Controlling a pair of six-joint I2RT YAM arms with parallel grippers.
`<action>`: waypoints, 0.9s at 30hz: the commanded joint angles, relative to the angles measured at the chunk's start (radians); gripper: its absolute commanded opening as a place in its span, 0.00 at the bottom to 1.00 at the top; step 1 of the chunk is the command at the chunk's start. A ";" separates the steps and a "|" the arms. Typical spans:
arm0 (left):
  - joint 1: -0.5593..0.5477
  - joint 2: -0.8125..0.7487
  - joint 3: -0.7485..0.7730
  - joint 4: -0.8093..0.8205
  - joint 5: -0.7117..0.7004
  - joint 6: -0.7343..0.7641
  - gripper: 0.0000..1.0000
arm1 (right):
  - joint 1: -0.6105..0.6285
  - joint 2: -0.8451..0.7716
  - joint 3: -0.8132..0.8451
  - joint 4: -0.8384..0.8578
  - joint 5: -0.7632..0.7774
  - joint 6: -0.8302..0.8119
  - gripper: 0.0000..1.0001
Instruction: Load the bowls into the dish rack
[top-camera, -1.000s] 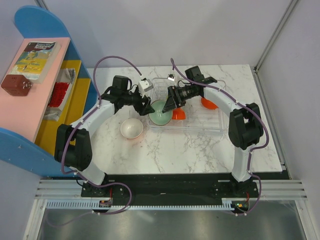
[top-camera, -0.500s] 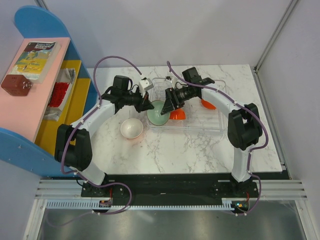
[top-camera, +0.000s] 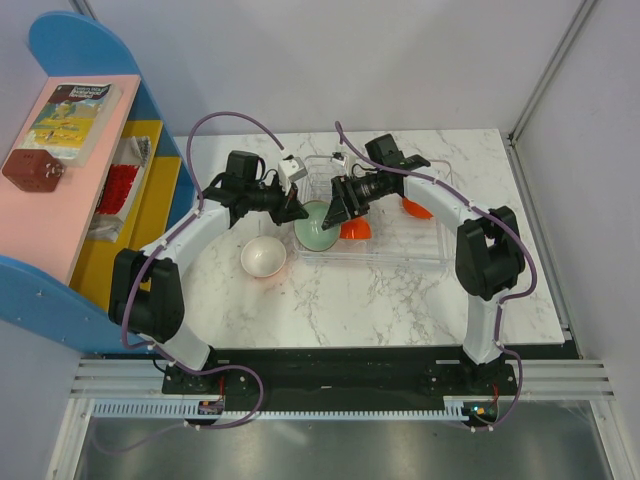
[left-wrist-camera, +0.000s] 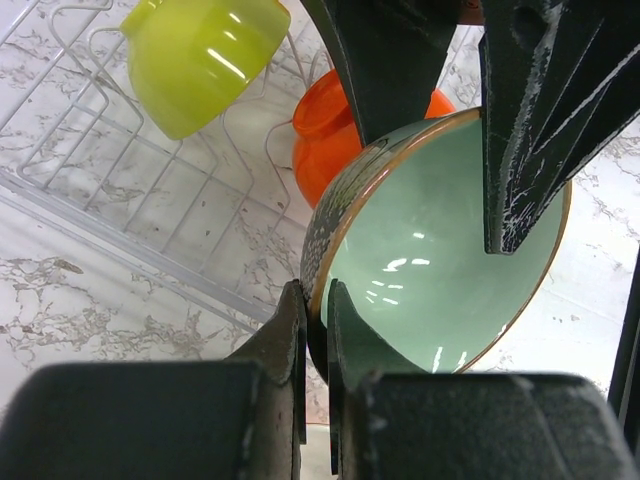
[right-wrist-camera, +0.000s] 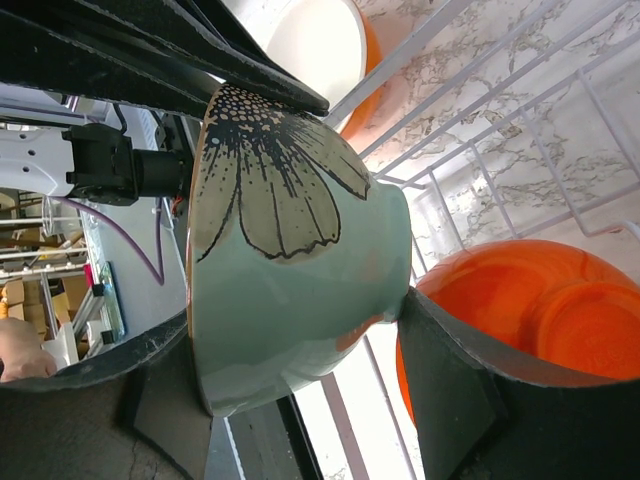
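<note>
While clamped from both sides, tilted on edge at the left end of the dish rack (top-camera: 420, 255): pale mint bowl (top-camera: 318, 228), flower-printed outside, mouth facing the left arm. Pinched at the lower rim by the left gripper (left-wrist-camera: 315, 300), jaws nearly together with only the bowl wall between. Grasped too by the right gripper (right-wrist-camera: 300, 330), one finger (right-wrist-camera: 160, 400) over the rim, the other against the base. Just beside it to the right, inside the rack, an orange bowl (top-camera: 355, 229) on its side. Farther right in the rack, a second orange bowl (top-camera: 417, 208). Seen by the left wrist camera, a lime green bowl (left-wrist-camera: 200, 60) tipped among the rack's ribs. Outside the rack on the marble table (top-camera: 380, 300), near its left front corner, a white-lined orange bowl (top-camera: 264, 257), upright.
</note>
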 joint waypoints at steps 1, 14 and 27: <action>-0.028 -0.023 0.003 -0.031 0.102 0.070 0.02 | -0.009 -0.027 0.058 0.061 -0.225 0.029 0.65; -0.024 -0.033 0.012 -0.036 0.146 0.073 0.02 | -0.030 -0.052 -0.046 0.139 -0.288 0.060 0.98; 0.024 -0.038 0.076 -0.046 0.139 0.072 0.02 | -0.082 -0.072 -0.109 0.343 -0.231 0.311 0.98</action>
